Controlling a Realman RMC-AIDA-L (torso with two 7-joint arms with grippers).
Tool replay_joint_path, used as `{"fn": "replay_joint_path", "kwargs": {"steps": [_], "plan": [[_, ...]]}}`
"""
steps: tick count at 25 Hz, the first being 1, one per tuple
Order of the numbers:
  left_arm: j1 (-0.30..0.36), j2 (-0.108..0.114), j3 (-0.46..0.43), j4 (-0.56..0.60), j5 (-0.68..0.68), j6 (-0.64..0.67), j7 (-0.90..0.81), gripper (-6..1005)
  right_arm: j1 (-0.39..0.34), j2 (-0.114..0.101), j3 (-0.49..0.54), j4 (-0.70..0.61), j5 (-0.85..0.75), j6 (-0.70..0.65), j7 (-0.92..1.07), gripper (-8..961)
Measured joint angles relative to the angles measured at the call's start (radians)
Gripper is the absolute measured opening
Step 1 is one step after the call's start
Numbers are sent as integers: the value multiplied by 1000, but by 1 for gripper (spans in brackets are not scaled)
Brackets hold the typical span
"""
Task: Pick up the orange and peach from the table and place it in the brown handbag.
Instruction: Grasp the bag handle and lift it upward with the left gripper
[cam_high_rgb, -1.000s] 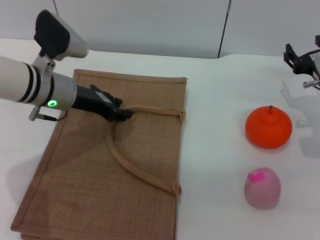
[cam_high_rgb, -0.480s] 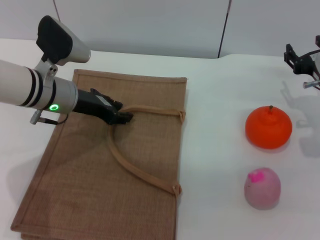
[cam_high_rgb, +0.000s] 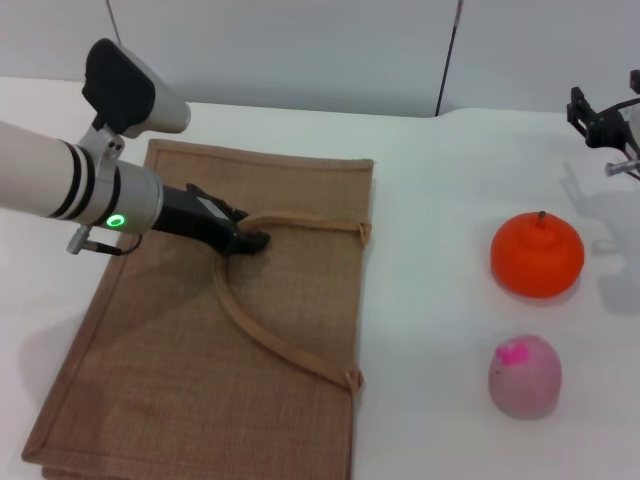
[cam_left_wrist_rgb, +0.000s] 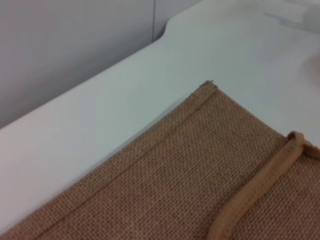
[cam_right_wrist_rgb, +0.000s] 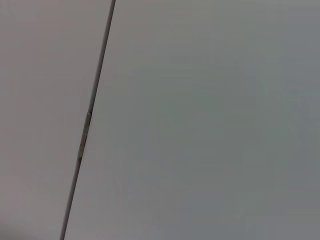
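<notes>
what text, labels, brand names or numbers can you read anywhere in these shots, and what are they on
None: no readable word, label, brand or number shows in any view.
The brown handbag is plain woven jute with no print.
The orange and the peach carry no sticker.
The left gripper, at the bag's handle, shows only a green ring light on its arm, no lettering.
The right gripper at the table's far edge shows no marking.

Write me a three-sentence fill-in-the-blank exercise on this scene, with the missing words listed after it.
1. The left tool sits at the strap handle of the brown ____.
2. The peach lies nearer the robot than the ____.
3. Both fruits rest on the white ____, apart from the bag.

Missing words: handbag; orange; table
</notes>
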Motion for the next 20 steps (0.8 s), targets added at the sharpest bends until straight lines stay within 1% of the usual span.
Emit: {"fn": "replay_joint_path", "kwargs": {"steps": [11, 16, 20], "plan": [[0, 3, 5, -14, -1, 6, -3, 357, 0, 0, 0, 3, 0, 0, 0, 756], [5, 4, -8, -1, -21, 0, 2, 240, 0, 0, 0, 4, 0, 0, 0, 756], [8, 5, -8, 18, -25, -3, 4, 217, 0, 0, 0, 5, 0, 0, 0, 757]]}}
